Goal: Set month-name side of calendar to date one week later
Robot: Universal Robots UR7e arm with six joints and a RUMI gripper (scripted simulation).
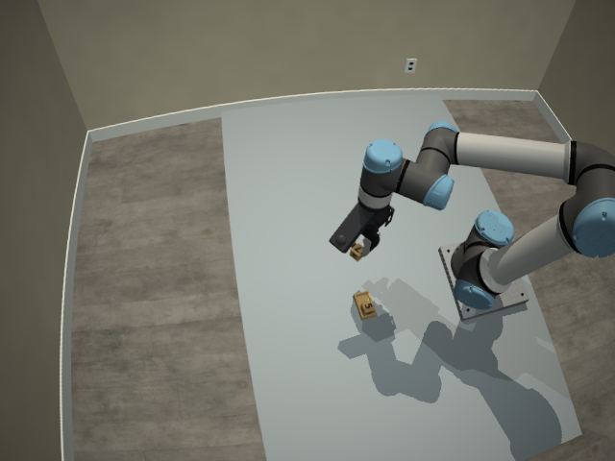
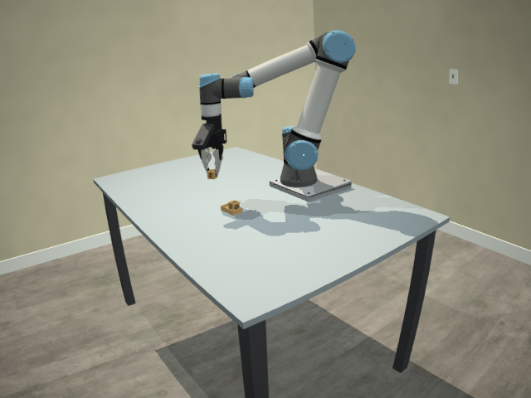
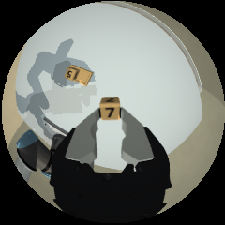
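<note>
The end effector [image 3: 111, 123] pinches a small wooden date cube [image 3: 111, 109] by two opposite flat faces above the bench [image 2: 274, 257], apart from the tray [image 1: 360, 301]; it looks light, rigid, and likely to pivot if gripped off-centre.

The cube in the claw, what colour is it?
Tan wood cube with a dark 7, clearest in the wrist view.

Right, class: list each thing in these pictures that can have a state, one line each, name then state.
gripper: shut on the held cube, raised above the table.
held cube: lifted, a 7 facing the wrist camera.
tray: on the table, one slot empty.
other cube: sitting in the tray, 5 on top.
</note>
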